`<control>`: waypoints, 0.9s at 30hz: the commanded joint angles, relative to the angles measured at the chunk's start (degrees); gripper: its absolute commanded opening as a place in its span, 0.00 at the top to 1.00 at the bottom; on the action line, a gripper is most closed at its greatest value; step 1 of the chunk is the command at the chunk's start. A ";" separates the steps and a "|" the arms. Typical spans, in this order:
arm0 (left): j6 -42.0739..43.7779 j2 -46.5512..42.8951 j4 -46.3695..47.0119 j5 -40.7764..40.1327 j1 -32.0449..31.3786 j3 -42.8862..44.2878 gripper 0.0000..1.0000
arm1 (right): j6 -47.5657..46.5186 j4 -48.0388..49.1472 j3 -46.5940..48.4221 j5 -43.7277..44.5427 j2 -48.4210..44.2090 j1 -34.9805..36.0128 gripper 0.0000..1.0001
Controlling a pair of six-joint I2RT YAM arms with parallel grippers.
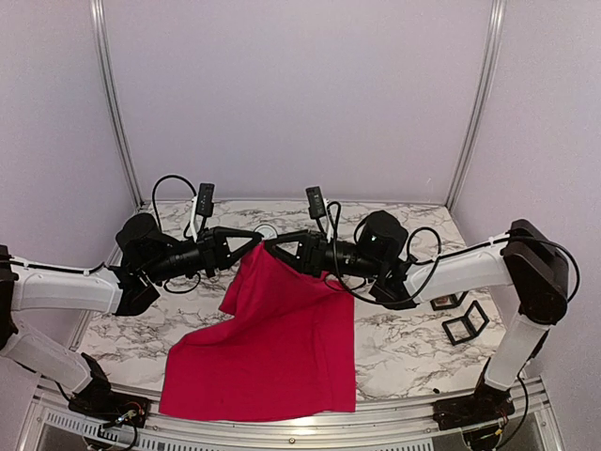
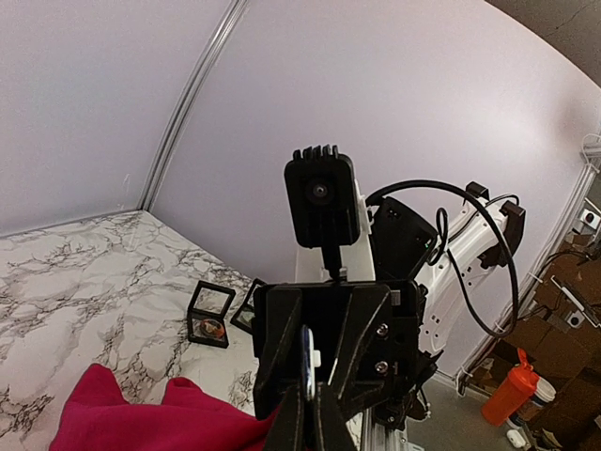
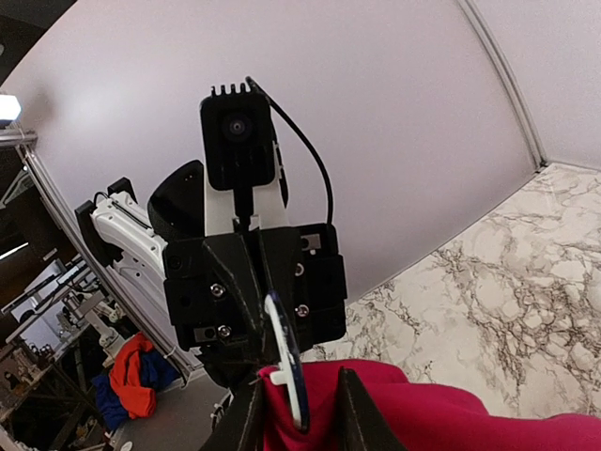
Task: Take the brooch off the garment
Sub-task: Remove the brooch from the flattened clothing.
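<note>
One camera sits high behind my bases, looking down and forward over the whole marble table (image 1: 404,343) and both my arms. My wrist cameras face each other at close range. The left one sees my right wrist camera (image 2: 321,195), and the right one sees my left wrist camera (image 3: 238,127). All three catch the red shirt (image 1: 282,348).

Raised to a gathered peak, the red T-shirt (image 1: 282,348) drapes down onto the marble table (image 1: 394,348), its lower part spread toward the near edge. A round blue-and-white brooch (image 3: 286,362) stands edge-on at the peak.
</note>
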 commanded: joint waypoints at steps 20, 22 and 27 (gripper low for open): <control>4.13 -5.71 -5.24 -7.02 -0.34 0.15 1.00 | -9.71 -10.67 1.27 6.59 -2.69 3.10 0.47; 4.52 -5.91 -6.02 -7.46 -0.34 0.34 1.00 | -11.76 -14.12 2.08 8.01 -2.78 3.75 0.52; 5.64 -6.15 -8.20 -8.02 -0.34 0.96 1.00 | -13.31 -16.41 2.73 9.67 -2.80 4.39 0.67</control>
